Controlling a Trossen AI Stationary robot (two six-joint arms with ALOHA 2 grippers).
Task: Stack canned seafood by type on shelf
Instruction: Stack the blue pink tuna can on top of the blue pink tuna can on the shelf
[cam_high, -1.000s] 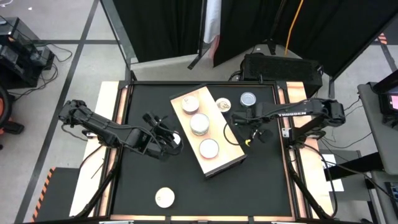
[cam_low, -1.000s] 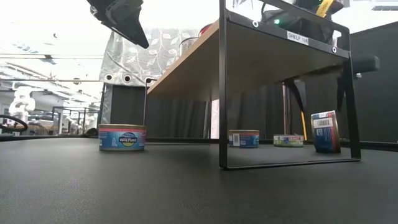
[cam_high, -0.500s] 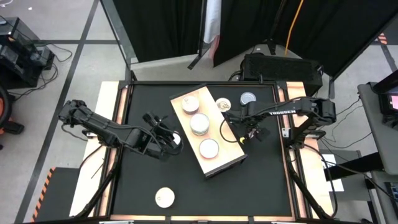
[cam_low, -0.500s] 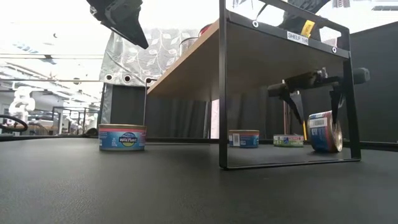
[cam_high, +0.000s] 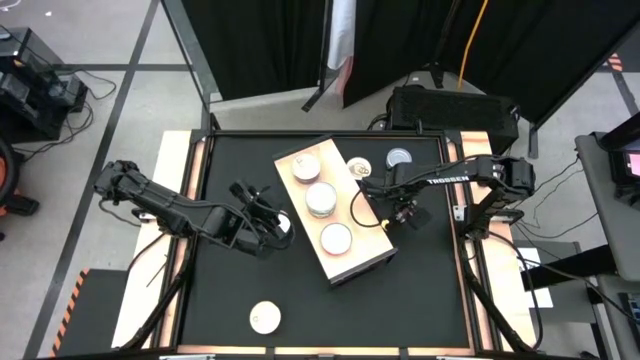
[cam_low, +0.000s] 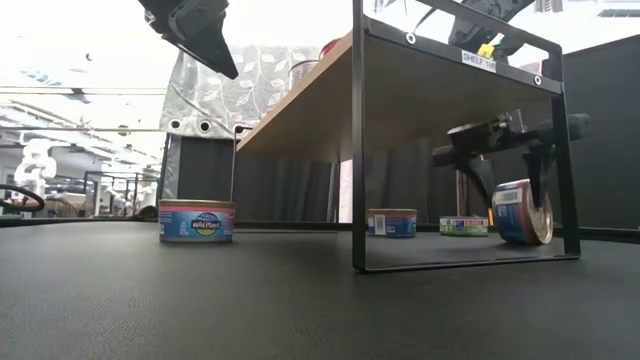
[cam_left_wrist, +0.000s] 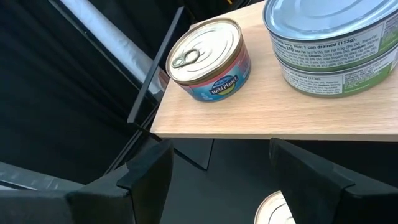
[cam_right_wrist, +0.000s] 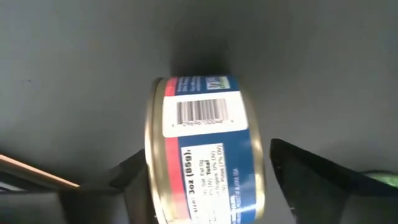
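Wood shelf (cam_high: 352, 262) is loaded with cans; tins are left on the table; an edge-standing can (cam_right_wrist: 202, 149) is straddled by spread right gripper (cam_right_wrist: 205, 186) jaws; left gripper (cam_left_wrist: 217, 168) is spread, empty.

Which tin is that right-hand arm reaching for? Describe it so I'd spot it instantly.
Find the wooden shelf; beside its right edge, on the black table, the right pincer straddles one tin. Unlike the other tins, which lie flat, it stands on its rim, barcode showing on a blue-and-red label.
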